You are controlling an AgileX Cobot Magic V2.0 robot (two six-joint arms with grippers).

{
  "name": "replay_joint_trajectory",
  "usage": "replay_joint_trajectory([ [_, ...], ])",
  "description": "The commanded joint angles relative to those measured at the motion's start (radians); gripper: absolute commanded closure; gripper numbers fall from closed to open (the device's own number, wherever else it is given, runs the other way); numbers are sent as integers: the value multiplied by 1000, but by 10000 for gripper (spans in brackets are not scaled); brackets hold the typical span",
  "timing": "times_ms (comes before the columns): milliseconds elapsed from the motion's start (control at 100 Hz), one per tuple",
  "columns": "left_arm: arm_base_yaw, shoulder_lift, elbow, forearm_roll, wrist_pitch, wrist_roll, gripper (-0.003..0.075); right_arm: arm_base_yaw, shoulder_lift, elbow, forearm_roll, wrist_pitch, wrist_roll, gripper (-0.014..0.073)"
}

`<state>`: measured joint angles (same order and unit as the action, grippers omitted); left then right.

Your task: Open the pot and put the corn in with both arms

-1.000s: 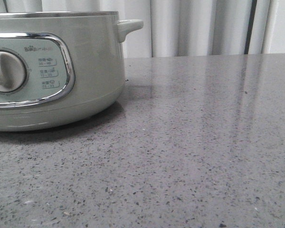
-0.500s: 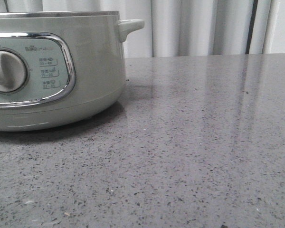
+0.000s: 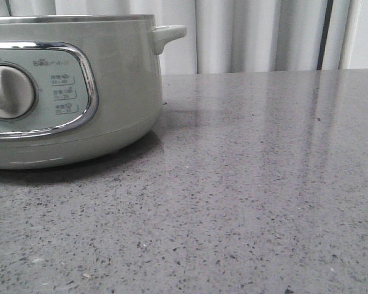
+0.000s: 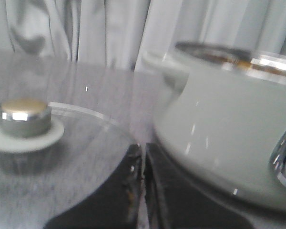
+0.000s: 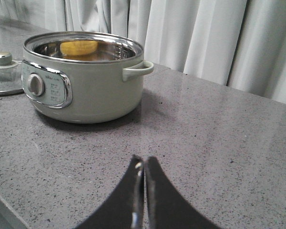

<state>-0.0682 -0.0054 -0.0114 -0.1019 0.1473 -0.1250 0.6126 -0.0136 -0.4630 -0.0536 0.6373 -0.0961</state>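
Front view: the electric cooker stands open-topped at left on the grey countertop; its interior and both arms are out of frame.

Left wrist view: blurred. Left gripper clenched shut, empty, close beside the cooker wall and the glass lid lying flat. A careless retreat could nudge either.

Right wrist view: right gripper closed, holding nothing, well clear. The corn cob sits inside the cooker, partly hidden by the rim.

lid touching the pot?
Apart. Left wrist view shows bare table between the glass lid and the pot.
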Motion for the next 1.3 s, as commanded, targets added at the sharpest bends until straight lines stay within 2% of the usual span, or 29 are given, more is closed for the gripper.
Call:
replay_joint_trajectory([
  [0, -6, -22, 36, 1, -37, 3, 741, -5, 7, -20, -14, -74, -9, 638],
  [40, -6, -22, 23, 1, 87, 3, 741, -5, 7, -20, -14, -74, -9, 638],
  [120, -6, -22, 34, 2, 157, 5, 741, -5, 7, -20, -14, -73, -9, 638],
  [1160, -6, -22, 34, 2, 157, 5, 741, -10, 7, -20, -14, -73, -9, 638],
  [1240, -6, -22, 34, 2, 157, 5, 741, -38, 7, -16, -109, -40, -9, 638],
  [1290, -6, -22, 34, 0, 157, 5, 741, -76, 7, -3, -122, -11, -9, 638],
])
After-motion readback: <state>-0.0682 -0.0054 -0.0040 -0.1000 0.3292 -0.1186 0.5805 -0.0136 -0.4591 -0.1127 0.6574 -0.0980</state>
